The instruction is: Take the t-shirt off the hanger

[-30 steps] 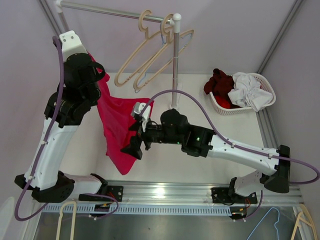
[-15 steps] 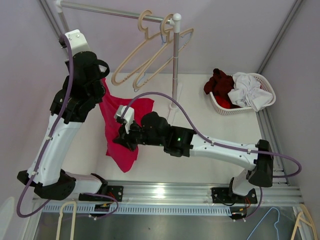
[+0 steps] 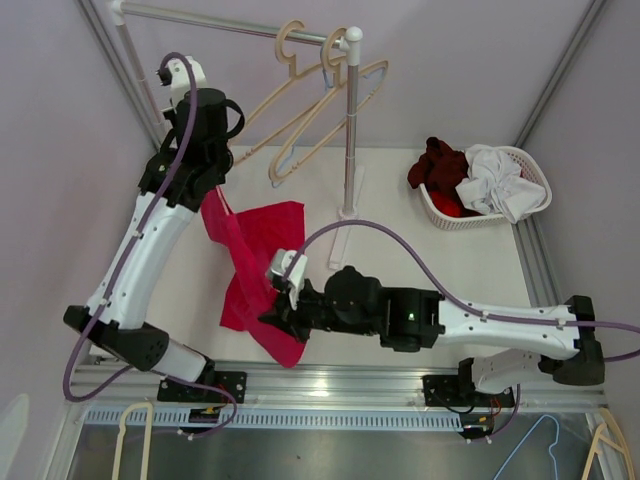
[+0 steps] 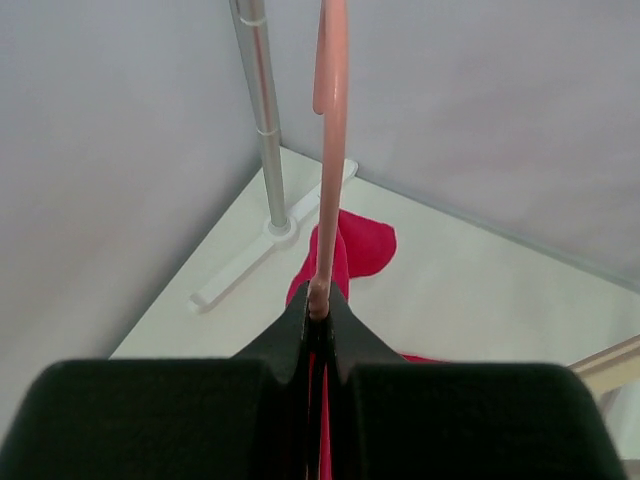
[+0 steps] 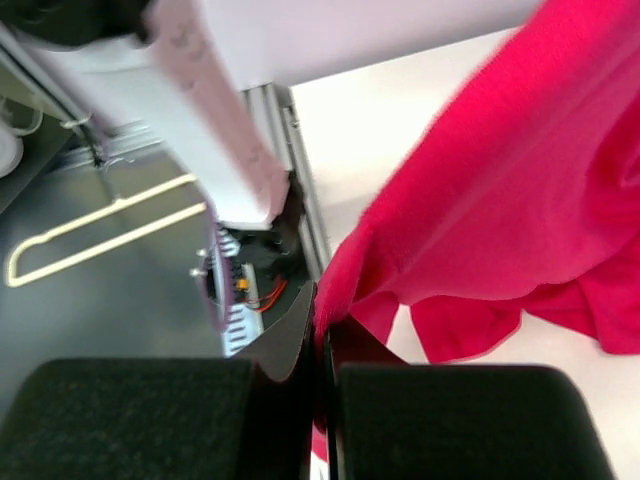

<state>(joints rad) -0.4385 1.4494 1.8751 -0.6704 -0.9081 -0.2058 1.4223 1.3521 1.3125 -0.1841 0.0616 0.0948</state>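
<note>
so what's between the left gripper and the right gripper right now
The crimson fabric t-shirt spans that gap, from the pink plastic hanger clamped in the left gripper down to the edge pinched by the right gripper; the top view shows it.

The rack post (image 3: 348, 130) stands at the back middle of the counter (image 3: 490, 262). From the post's top the rail (image 3: 220, 20) runs left, with empty hangers (image 3: 262, 120) hooked on it just left of the post. Well to the right of the post, at the counter's far corner, sits the basket (image 3: 450, 220) with clothes (image 3: 490, 180) piled in it. The t-shirt (image 3: 262, 225) hangs left of the post and nearer the front. Above it, left of the post, the left claw (image 4: 320, 312) grips the hanger (image 4: 331, 150). In front of the post, the right claw (image 5: 322, 318) pinches the t-shirt's lower edge.
</note>
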